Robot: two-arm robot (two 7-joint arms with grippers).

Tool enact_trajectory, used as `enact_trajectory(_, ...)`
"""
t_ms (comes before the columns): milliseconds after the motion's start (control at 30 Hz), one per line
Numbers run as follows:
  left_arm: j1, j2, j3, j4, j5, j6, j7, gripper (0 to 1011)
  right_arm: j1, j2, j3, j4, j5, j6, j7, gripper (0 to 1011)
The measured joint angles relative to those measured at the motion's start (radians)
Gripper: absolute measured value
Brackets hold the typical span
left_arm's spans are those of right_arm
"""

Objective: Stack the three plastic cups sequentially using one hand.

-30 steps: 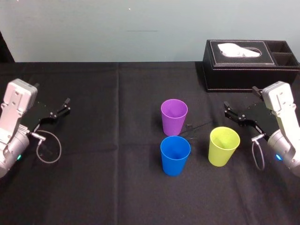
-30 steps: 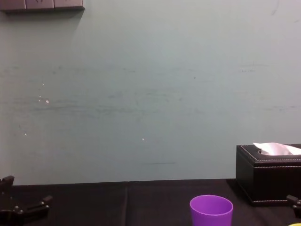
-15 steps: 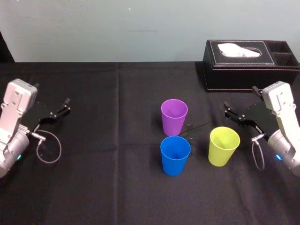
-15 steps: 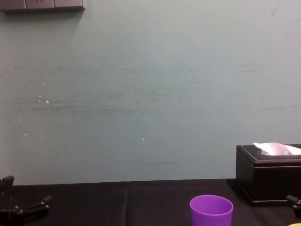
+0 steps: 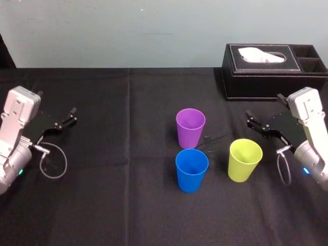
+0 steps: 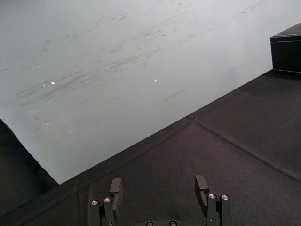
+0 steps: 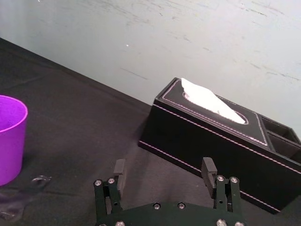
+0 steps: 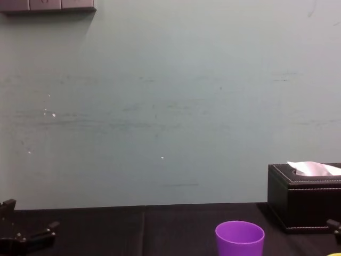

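Note:
Three cups stand upright and apart on the black cloth: a purple cup (image 5: 190, 127) at the back, a blue cup (image 5: 191, 169) just in front of it, and a lime cup (image 5: 245, 159) to the right. My right gripper (image 5: 263, 107) hovers open and empty a little right of and behind the lime cup. From the right wrist its fingers (image 7: 120, 170) stand wide apart, with the purple cup (image 7: 9, 136) off to one side. The purple cup's rim (image 8: 240, 234) rises at the chest view's lower edge. My left gripper (image 5: 56, 102) is parked open at the far left.
A black leather tissue box (image 5: 274, 70) with white tissue sits at the back right, close behind my right gripper. A cable loop (image 5: 54, 161) hangs by the left arm. A pale wall (image 8: 170, 106) closes off the table's far edge.
My right arm has drifted very slightly to the right. The cups and the left arm have not moved.

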Motion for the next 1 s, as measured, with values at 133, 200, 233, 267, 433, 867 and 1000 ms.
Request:
enact_trajectory(133, 0.0, 0.0, 0.0, 0.0, 0.0, 0.0, 0.0, 1011, -0.021, 0.014, 0.026, -0.034, 0.015, 0.026, 0.011, 1000)
enact_trajectory(200, 0.0, 0.0, 0.0, 0.0, 0.0, 0.0, 0.0, 1011, -0.04, 0.027, 0.049, -0.061, 0.035, 0.037, 0.022, 1000)
enact_trajectory(233, 0.0, 0.0, 0.0, 0.0, 0.0, 0.0, 0.0, 1011, -0.048, 0.032, 0.058, -0.072, 0.044, 0.041, 0.027, 1000)
enact_trajectory(267, 0.0, 0.0, 0.0, 0.0, 0.0, 0.0, 0.0, 1011, -0.056, 0.039, 0.068, -0.083, 0.053, 0.045, 0.032, 1000)
enact_trajectory(433, 0.0, 0.0, 0.0, 0.0, 0.0, 0.0, 0.0, 1011, -0.121, 0.081, 0.132, -0.158, 0.119, 0.065, 0.073, 1000)
enact_trajectory(867, 0.0, 0.0, 0.0, 0.0, 0.0, 0.0, 0.0, 1011, -0.292, 0.197, 0.254, -0.317, 0.199, 0.089, 0.176, 1000)
enact_trajectory(1000, 0.0, 0.0, 0.0, 0.0, 0.0, 0.0, 0.0, 1011, -0.337, 0.219, 0.282, -0.345, 0.221, 0.078, 0.218, 1000)
